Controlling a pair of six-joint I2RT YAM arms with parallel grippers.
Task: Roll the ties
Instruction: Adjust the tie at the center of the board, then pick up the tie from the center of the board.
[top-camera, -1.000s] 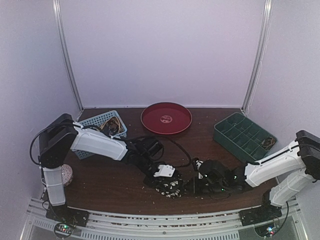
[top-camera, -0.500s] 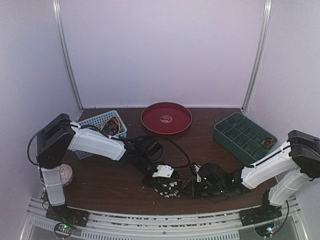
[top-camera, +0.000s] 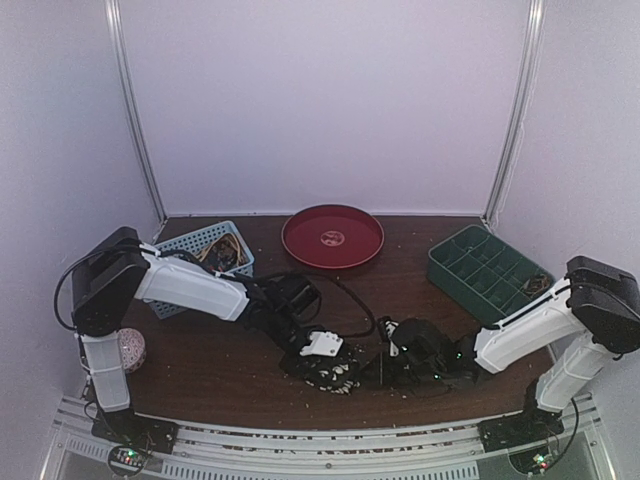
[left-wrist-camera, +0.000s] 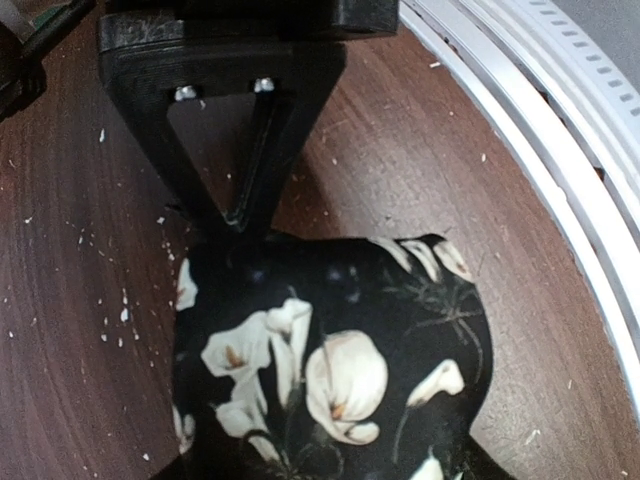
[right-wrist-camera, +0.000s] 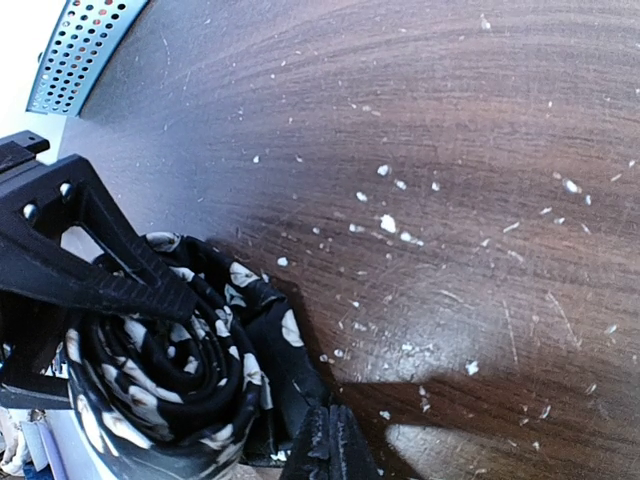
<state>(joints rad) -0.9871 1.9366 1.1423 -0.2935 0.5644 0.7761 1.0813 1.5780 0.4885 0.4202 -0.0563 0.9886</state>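
Observation:
A black tie with white flowers (top-camera: 335, 373) lies rolled up near the table's front edge. It fills the bottom of the left wrist view (left-wrist-camera: 330, 360), and its coil shows in the right wrist view (right-wrist-camera: 150, 370). My left gripper (top-camera: 322, 352) is shut around the roll, with one finger (right-wrist-camera: 95, 265) across its top. My right gripper (top-camera: 384, 366) is shut, its tips (right-wrist-camera: 335, 445) pinched on the roll's loose dark flap. In the left wrist view the right gripper (left-wrist-camera: 235, 215) touches the roll's far edge. More ties (top-camera: 222, 256) lie in the blue basket.
A blue basket (top-camera: 190, 243) stands at the back left, a round red tray (top-camera: 333, 236) at the back middle and a green compartment tray (top-camera: 485, 270) at the right. A speckled ball (top-camera: 131, 348) sits by the left arm's base. Pale crumbs (right-wrist-camera: 388, 223) litter the wood. A metal rail (left-wrist-camera: 540, 130) runs along the near edge.
My right gripper has moved left up to the roll. My left gripper and the rolled tie have shifted slightly left and back.

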